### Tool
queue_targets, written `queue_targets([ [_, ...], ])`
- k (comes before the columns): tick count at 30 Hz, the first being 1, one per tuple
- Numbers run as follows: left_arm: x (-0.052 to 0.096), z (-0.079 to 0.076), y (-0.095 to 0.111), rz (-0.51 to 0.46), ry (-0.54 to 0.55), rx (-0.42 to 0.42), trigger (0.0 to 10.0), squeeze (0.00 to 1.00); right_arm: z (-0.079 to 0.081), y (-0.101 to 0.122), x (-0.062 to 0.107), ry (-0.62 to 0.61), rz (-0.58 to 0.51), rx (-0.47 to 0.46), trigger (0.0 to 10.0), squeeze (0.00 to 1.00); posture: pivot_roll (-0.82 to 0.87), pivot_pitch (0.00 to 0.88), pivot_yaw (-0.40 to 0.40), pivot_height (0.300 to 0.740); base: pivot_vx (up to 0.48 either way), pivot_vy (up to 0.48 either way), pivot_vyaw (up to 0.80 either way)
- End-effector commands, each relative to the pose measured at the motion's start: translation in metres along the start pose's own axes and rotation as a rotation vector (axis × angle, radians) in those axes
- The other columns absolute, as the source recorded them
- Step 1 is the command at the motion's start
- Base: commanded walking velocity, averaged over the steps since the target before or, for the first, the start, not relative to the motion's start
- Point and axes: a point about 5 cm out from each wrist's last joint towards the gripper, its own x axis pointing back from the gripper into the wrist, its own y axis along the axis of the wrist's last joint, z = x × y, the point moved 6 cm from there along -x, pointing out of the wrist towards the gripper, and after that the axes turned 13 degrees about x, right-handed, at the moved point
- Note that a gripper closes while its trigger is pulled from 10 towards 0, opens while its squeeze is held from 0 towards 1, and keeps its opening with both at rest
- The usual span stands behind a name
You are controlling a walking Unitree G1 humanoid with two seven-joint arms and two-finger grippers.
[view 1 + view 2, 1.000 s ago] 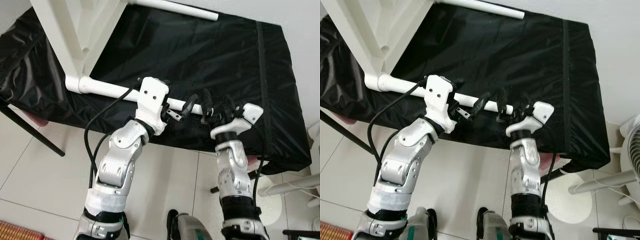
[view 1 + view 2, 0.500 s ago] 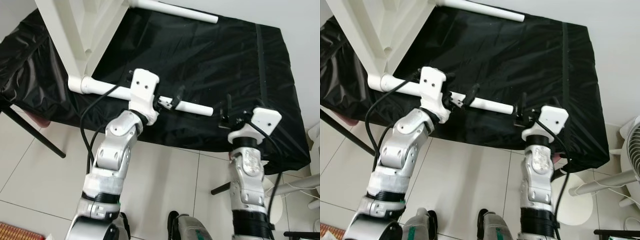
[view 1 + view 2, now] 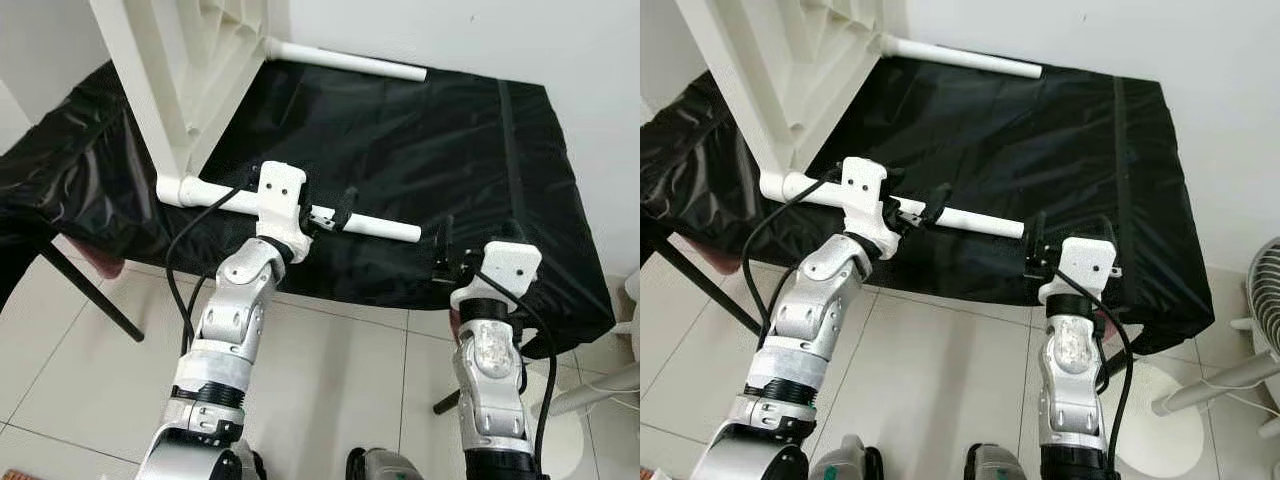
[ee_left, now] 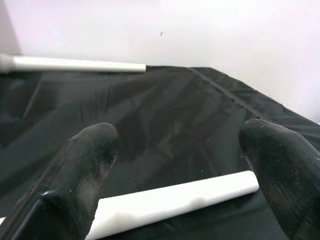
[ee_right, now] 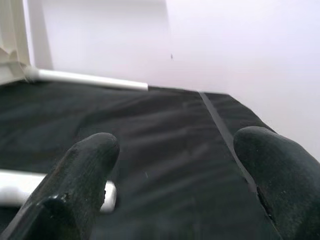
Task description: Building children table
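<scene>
Right gripper (image 3: 441, 252): withdrawn from near table leg (image 3: 300, 209), fingers spread, leg tip just beside them. Left gripper (image 3: 335, 212): fingers apart, straddling the leg (attached to tabletop (image 3: 190, 70)). Likely fitted.

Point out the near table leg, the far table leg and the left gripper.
near table leg (image 3: 385, 228), left eye view, free end.
far table leg (image 3: 350, 62), left eye view, mid shaft.
left gripper (image 3: 333, 212), left eye view, between fingertips.

1. Black sheet (image 3: 400, 140) draped over the desk, wrinkled, hanging past the near edge.
2. Pale tiled floor (image 3: 330, 380) below.
3. White wall (image 3: 480, 35) behind.
4. White fan (image 3: 1265, 290) at far right, partly cut off.
</scene>
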Motion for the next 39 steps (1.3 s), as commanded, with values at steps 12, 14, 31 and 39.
queue_targets([
  [12, 0.015, 0.025, -0.016, 0.031, 0.017, -0.075, 10.0, 0.00, -0.018, -0.020, 0.009, -0.055, 0.058, 0.026, 10.0, 0.00, 0.00, 0.000, 0.040, 0.740, 0.000, 0.000, 0.00],
  [14, 0.018, 0.029, -0.019, 0.042, 0.028, -0.092, 10.0, 0.00, -0.019, -0.020, 0.009, -0.056, 0.058, 0.028, 10.0, 0.00, 0.00, 0.000, 0.040, 0.740, 0.000, 0.000, 0.00],
  [31, 0.029, 0.066, -0.023, 0.038, 0.147, -0.142, 10.0, 0.00, -0.014, -0.024, 0.008, -0.005, 0.053, 0.039, 10.0, 0.00, 0.04, 0.000, -0.026, 0.740, 0.000, 0.000, 0.00],
  [39, 0.021, 0.062, -0.019, 0.004, 0.136, -0.148, 10.0, 0.00, -0.012, -0.026, 0.000, 0.017, 0.052, 0.041, 10.0, 0.00, 0.05, 0.000, -0.049, 0.740, 0.000, 0.000, 0.00],
])
